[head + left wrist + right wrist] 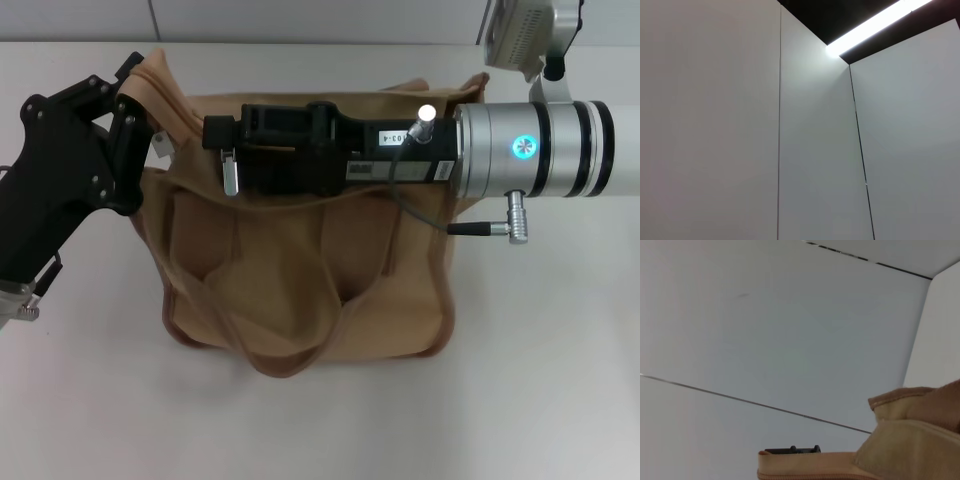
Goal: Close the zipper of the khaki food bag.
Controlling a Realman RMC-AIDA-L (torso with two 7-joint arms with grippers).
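Zipper hidden beneath right end effector [222,135] atop khaki food bag [300,290].

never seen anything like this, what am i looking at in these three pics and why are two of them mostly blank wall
This is a two-armed robot working on a khaki food bag that sits on a white table. The head view looks down from the robot's head. The left gripper is at the bag's left corner, pinching the fabric there. The right gripper reaches across the bag's top, where a silver zipper pull hangs by its tip; whether its fingers are shut is unclear. The other two pictures come from cameras on each wrist, which point away here: the left shows only wall panels and a ceiling light, the right shows wall plus an edge of the bag.
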